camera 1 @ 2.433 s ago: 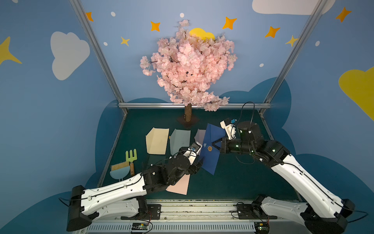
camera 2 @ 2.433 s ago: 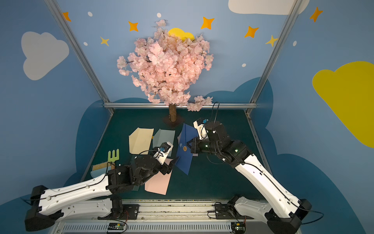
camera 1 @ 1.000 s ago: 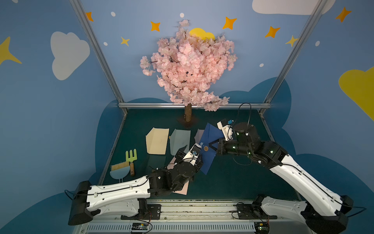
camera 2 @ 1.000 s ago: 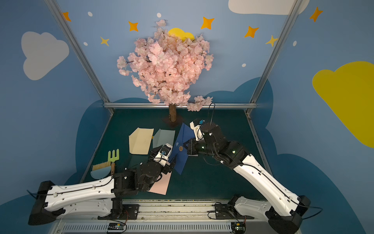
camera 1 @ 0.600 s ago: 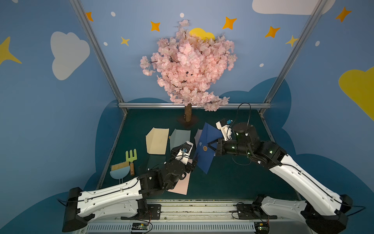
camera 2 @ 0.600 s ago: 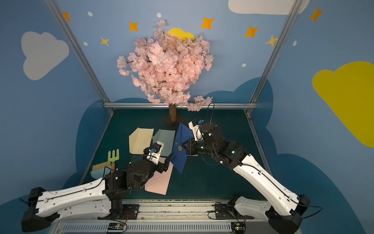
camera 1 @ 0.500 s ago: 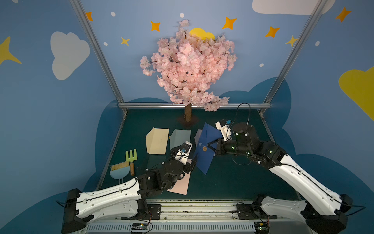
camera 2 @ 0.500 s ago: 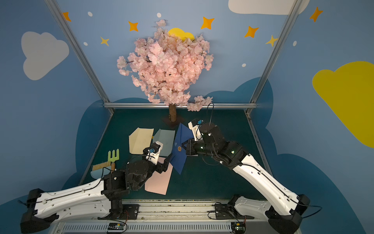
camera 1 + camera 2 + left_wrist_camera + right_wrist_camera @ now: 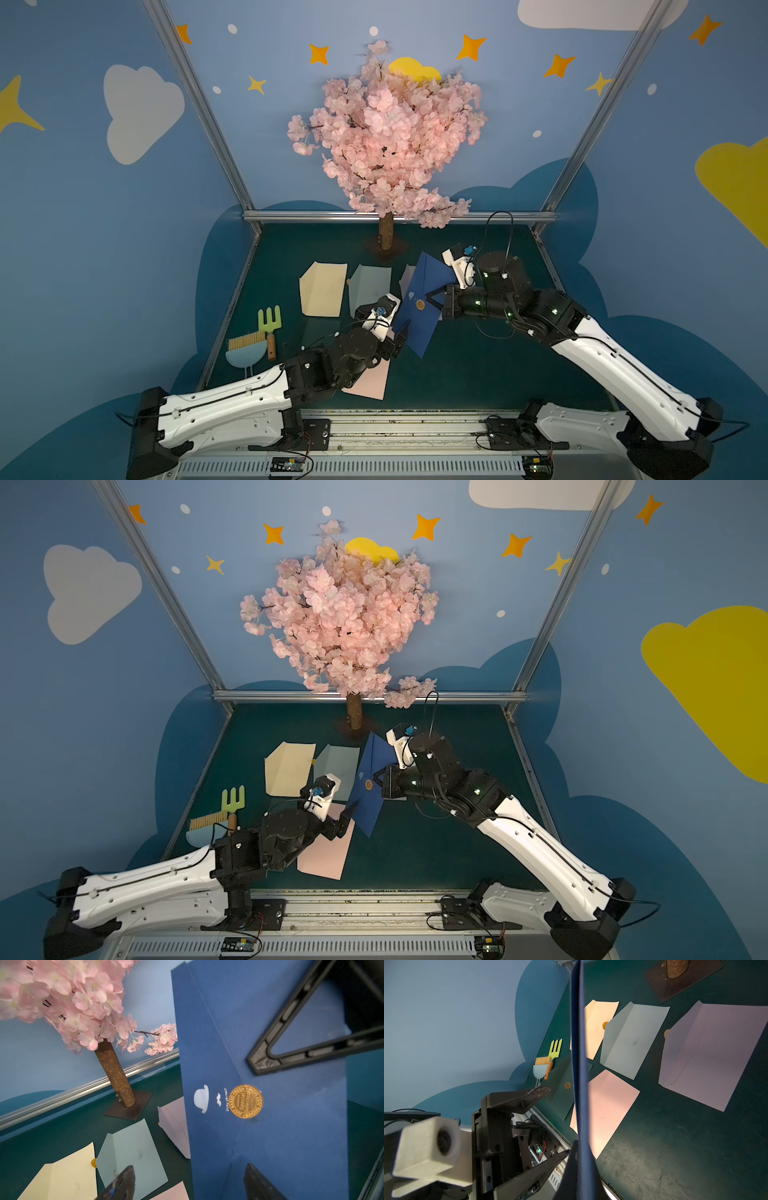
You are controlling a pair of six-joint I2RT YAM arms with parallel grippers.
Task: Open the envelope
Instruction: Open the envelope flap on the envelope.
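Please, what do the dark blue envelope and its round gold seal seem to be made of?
The blue envelope looks like stiff matte paper or thin card: sharp fold creases, no gloss, and, held up, it does not sag. The gold seal is probably a metallic foil sticker: it shines and carries printed text around its rim.

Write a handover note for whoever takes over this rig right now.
Right tool: shut on the blue envelope, holding it up on edge.
Left tool: open, by the envelope's lower edge, gripping nothing.
Done: envelope picked up.
Left: the gold sticker still seals it shut; break that seal and open it.
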